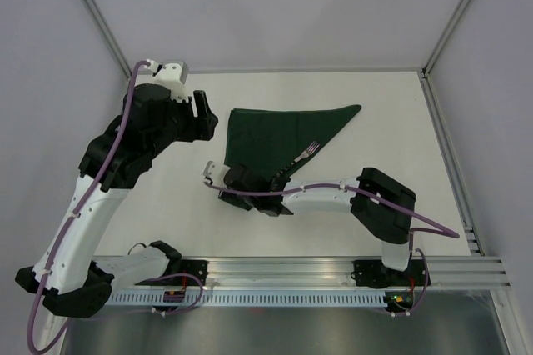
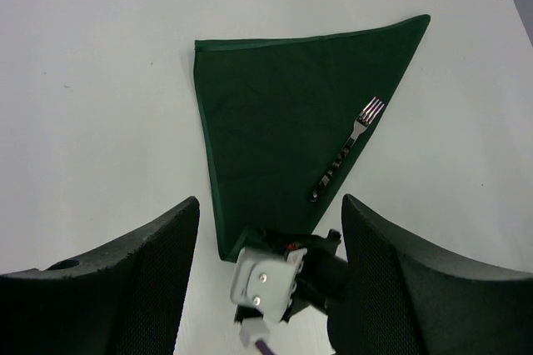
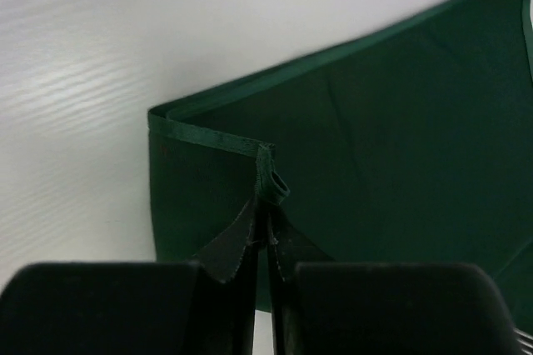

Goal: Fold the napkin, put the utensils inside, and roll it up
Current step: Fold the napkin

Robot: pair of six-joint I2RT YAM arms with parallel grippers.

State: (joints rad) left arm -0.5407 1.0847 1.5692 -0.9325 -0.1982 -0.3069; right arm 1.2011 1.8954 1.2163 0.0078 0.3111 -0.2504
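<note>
R fingers (image 3: 229,247) are pressed together on a bit of hem of the napkin (image 3: 375,138). In the R wrist cam the hem bunches into a small loop right at the tips of the right gripper (image 3: 268,217), w/ no gap between the pads. The pinched bit is at the napkin's near corner, and the cloth spreads away from the tips toward the far side. A second hemmed edge shows just under the top one, so there are at least two layers there.

L fingers (image 2: 141,280) are spread wide w/ nothing between them. The left gripper (image 2: 271,199) hangs over the table (image 1: 333,88). In its own cam the napkin (image 2: 283,113) lies ahead of the tips, w/ its narrow near corner running down between the two fingers in the pic. From the top cam the left gripper (image 1: 204,115) is just beside the napkin's far-left corner. It doesn't touch the cloth.

The napkin (image 1: 275,134) is folded into a triangle, flat on the table around mid-table. Its long straight edge is on the R side, one point reaches far-right, and the other point is under the R wrist.

A fork (image 2: 354,138) lies on the cloth along the R slanted edge. Tines point to the far-right point and sit just inside the edge, and the handle points back toward the R arm. The fork (image 1: 306,152) is well apart from the L fingers and near, but not in, the R ones.
</note>
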